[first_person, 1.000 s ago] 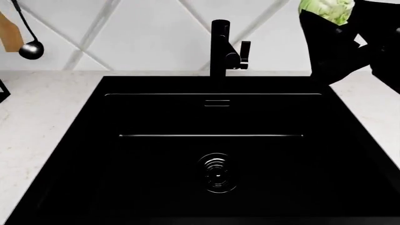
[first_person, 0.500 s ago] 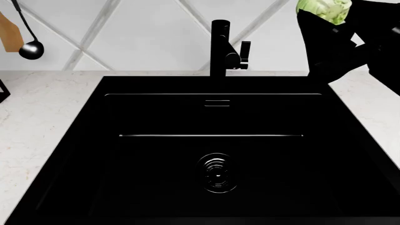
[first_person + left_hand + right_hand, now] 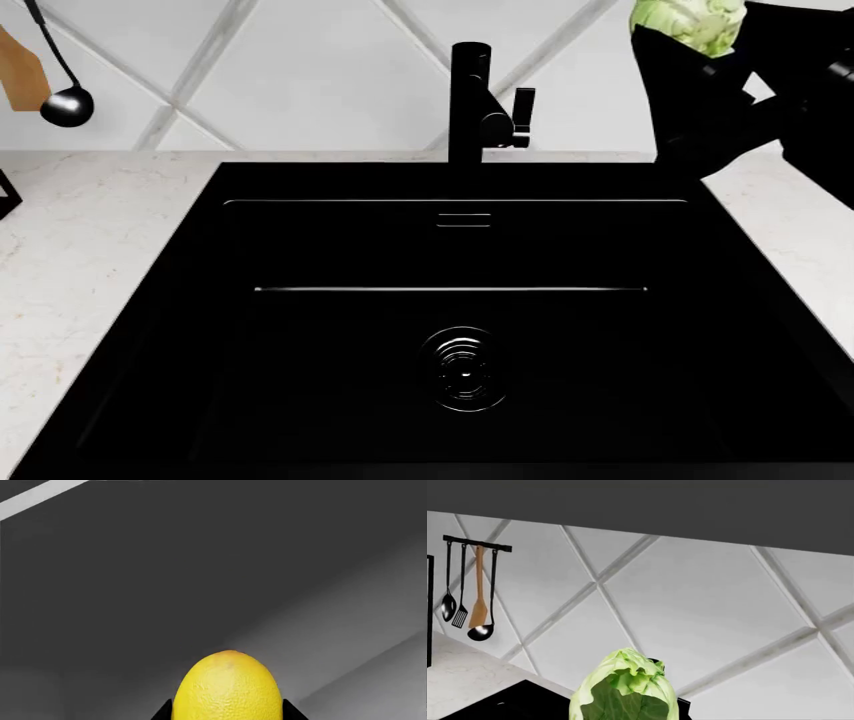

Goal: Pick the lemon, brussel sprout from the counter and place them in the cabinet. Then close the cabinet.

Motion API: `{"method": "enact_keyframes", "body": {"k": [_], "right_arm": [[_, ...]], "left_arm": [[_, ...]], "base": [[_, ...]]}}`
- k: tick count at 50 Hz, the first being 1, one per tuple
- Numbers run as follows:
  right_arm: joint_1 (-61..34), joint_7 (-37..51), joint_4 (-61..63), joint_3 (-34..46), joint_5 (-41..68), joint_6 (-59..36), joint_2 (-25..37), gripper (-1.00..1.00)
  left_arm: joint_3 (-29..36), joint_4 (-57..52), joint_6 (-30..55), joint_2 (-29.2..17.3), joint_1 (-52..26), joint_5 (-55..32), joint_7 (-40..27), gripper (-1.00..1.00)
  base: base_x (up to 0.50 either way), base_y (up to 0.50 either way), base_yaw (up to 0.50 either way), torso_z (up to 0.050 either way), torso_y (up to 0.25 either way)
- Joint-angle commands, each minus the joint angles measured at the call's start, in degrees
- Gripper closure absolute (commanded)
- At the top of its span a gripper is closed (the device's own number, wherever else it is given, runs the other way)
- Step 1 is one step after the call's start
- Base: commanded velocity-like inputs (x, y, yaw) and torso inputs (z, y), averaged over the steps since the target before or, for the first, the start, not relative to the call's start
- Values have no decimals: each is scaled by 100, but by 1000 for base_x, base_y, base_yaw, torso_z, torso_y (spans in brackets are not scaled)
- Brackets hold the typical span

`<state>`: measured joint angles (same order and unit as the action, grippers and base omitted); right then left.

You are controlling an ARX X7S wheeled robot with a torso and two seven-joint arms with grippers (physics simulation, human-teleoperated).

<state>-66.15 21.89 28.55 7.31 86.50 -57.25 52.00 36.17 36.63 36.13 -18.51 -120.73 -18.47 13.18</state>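
Sprout edges up-left w/ right tool gripping it; left tool holds lemon. Loose pinch could drop either.

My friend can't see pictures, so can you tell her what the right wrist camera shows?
A pale-green leafy brussel sprout fills the bottom middle of the picture, held in the right gripper, which is mostly hidden behind it. Behind is a white wall with diagonal lines, and a rail hung with a ladle, a wooden spatula and other utensils.
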Motion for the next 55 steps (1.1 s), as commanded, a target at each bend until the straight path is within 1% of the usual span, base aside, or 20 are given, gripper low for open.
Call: {"method": "enact_keyframes", "body": {"k": [1, 16, 22, 23, 36, 43, 47, 55], "right_arm": [[24, -49, 17, -6, -111, 18, 3, 100], [4, -54, -4, 16, -107, 29, 21, 100], [132, -61, 45, -40, -100, 79, 77, 100], [137, -58, 50, -43, -93, 81, 82, 100], [91, -39, 37, 15, -100, 83, 43, 100], [64, -29, 35, 16, -73, 83, 56, 100], [91, -34, 42, -19, -59, 102, 97, 100], [184, -42, 74, -101, -43, 154, 181, 100]], "left_arm": [[294, 738, 15, 179, -152, 127, 282, 100], [417, 1310, 27, 346, -306, 198, 478, 100], [409, 1154, 77, 305, -218, 180, 458, 100], [407, 1135, 91, 299, -206, 177, 452, -100], [389, 941, 183, 226, -131, 151, 446, -100], [314, 623, 301, 121, -50, 93, 368, -100], [168, 139, 423, -18, 59, 15, 177, -100], [-203, -1367, 879, -469, 452, -247, -255, -100]], "base": [[0, 0, 0, 0, 0], [0, 0, 0, 0, 0], [0, 0, 0, 0, 0], [0, 0, 0, 0, 0], [1, 0, 0, 0, 0], [0, 0, 0, 0, 0], [-3, 1, 3, 0, 0], [0, 0, 1, 0, 0]]}}
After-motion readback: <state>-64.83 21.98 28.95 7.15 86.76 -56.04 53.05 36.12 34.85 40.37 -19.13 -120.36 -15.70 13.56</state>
